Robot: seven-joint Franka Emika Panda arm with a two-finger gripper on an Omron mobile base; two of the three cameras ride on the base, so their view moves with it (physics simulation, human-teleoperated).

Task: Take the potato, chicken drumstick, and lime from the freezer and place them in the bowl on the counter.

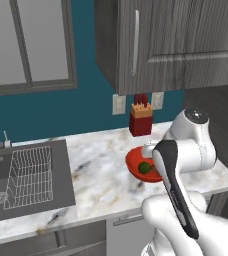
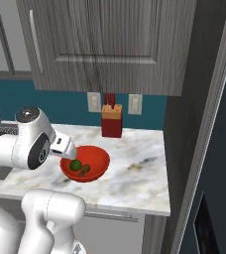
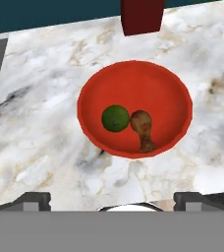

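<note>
A dark red knife block (image 1: 140,121) with reddish handles stands at the far edge by the teal wall (image 1: 46,112), below two pale outlets (image 1: 118,104). A wire rack (image 1: 30,176) lies in the sink (image 1: 61,170) at left. Grey wood-grain cabinets (image 1: 186,40) hang above.

A red bowl (image 2: 87,163) sits on the marbled tabletop (image 2: 135,168), holding a lime (image 2: 75,165) beside a drumstick (image 2: 84,170).

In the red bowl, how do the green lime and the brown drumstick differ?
The round dark green lime is a smooth ball; the knobbly reddish-brown chicken drumstick is elongated, thick at one end and narrow at the other. The drumstick's narrow end reaches nearer the rim of the glossy red bowl than the lime does. Both lie in the bowl, side by side and seemingly touching.
</note>
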